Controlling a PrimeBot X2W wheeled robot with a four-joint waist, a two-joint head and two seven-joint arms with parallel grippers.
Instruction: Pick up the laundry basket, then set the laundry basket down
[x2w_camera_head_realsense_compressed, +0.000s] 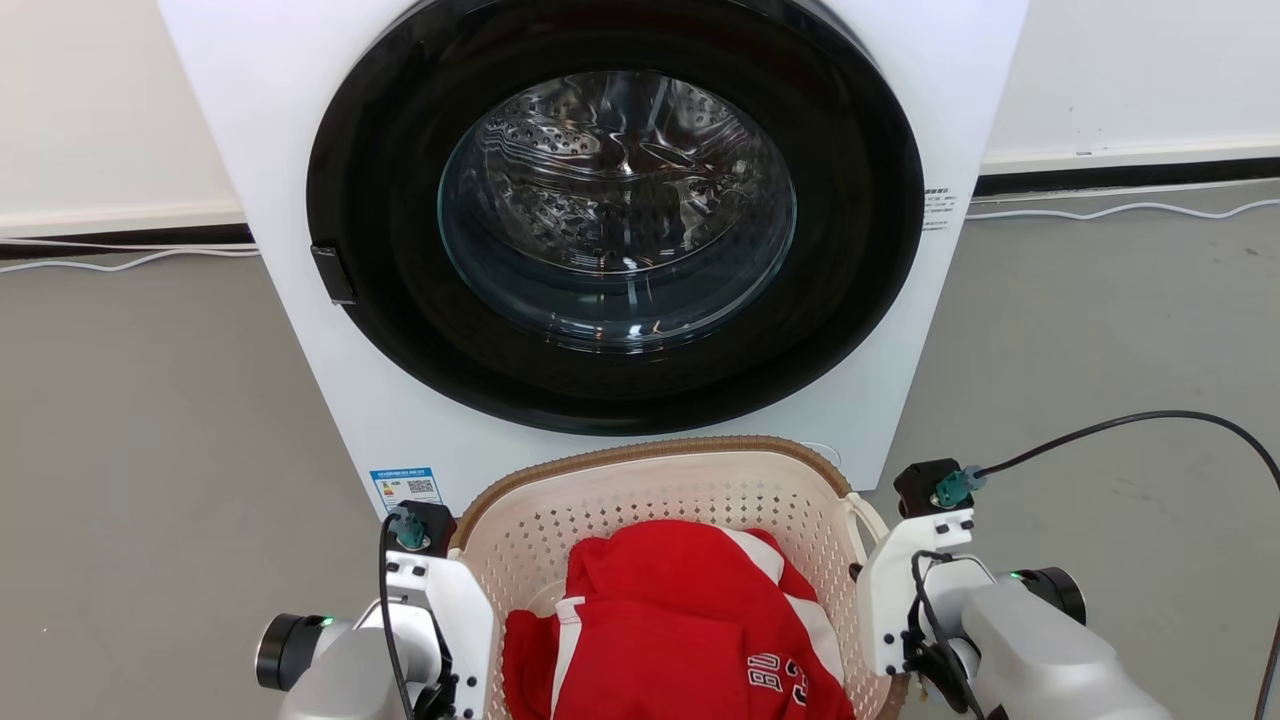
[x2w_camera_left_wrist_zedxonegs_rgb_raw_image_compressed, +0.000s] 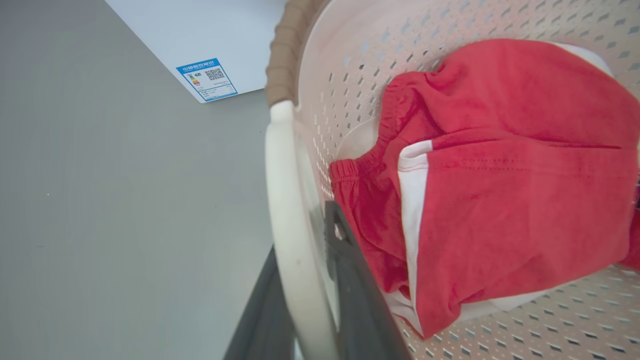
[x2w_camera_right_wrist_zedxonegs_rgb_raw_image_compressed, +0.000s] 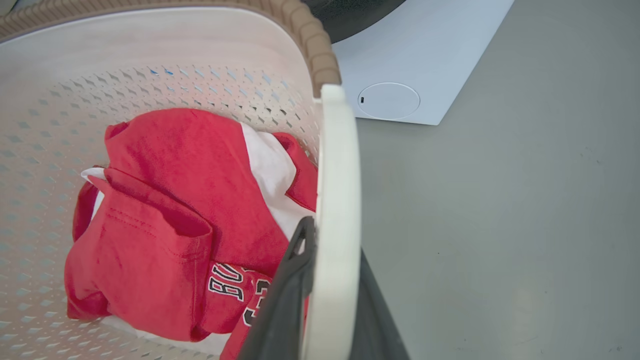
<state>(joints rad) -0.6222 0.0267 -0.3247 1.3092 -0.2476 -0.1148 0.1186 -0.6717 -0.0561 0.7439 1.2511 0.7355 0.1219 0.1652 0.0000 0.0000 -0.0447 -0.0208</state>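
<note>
**Laundry basket** (x2w_camera_head_realsense_compressed: 650, 490): cream-white plastic, rounded-rectangular. The walls are pierced with rows of small diamond holes, and a brown woven-look band runs along the rim. A white loop handle stands at each short side. Inside lies a crumpled red garment (x2w_camera_head_realsense_compressed: 680, 620) with white panels and white, dark-edged lettering.

**Location:** directly in front of the white washer (x2w_camera_head_realsense_compressed: 615, 210), below its round dark-framed glass door, over the grey floor (x2w_camera_head_realsense_compressed: 150, 450) and between the robot's two arms. The far rim is close to the washer's front panel. Whether the base rests on the floor cannot be told.

**Left gripper** (x2w_camera_left_wrist_zedxonegs_rgb_raw_image_compressed: 302, 235): the fingers are drawn nearly together, one dark finger on each side of the left handle (x2w_camera_left_wrist_zedxonegs_rgb_raw_image_compressed: 287, 200), which is clamped between them.

**Right gripper** (x2w_camera_right_wrist_zedxonegs_rgb_raw_image_compressed: 334, 240): same condition. The fingers are closed on the right handle (x2w_camera_right_wrist_zedxonegs_rgb_raw_image_compressed: 340, 175), one on the basket side next to the garment and one on the floor side.
</note>
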